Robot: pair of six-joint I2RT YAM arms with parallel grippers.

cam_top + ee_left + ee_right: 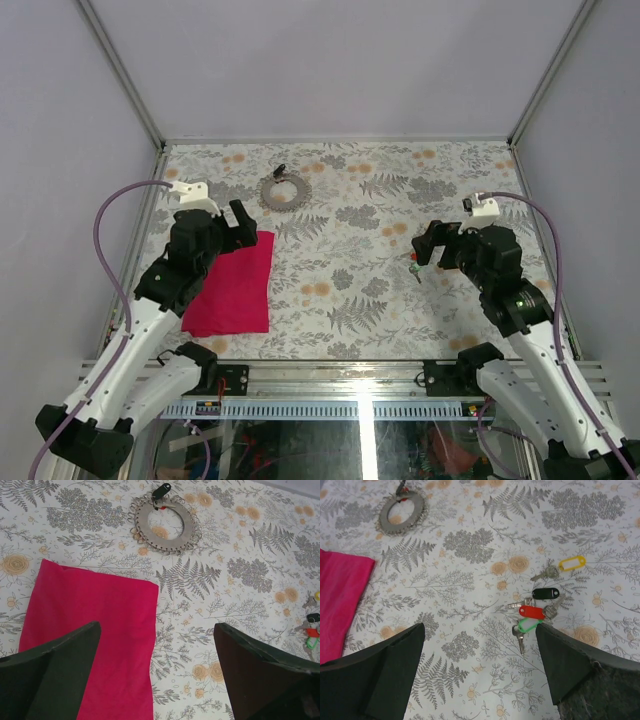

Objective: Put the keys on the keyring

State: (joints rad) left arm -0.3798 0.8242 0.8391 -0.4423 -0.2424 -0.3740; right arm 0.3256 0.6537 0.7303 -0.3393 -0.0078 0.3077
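Observation:
The keys lie in a loose cluster on the floral table: yellow tag (571, 562), black tag (546, 593), red tag (532, 612) and green tag (529, 625). In the top view the keys (413, 262) are a small cluster just left of my right gripper (428, 243). That gripper (480, 670) is open and empty, hovering above the table with the keys by its right finger. The keyring (284, 190) is a flat grey metal ring with small wire loops around its edge at the back, with a dark clasp (161, 490). My left gripper (157, 670) is open and empty above the cloth's right edge.
A magenta cloth (235, 285) lies flat at the front left, under my left gripper, and also shows in the left wrist view (90, 630). Metal frame rails (360, 380) run along the near edge, and grey walls enclose the table.

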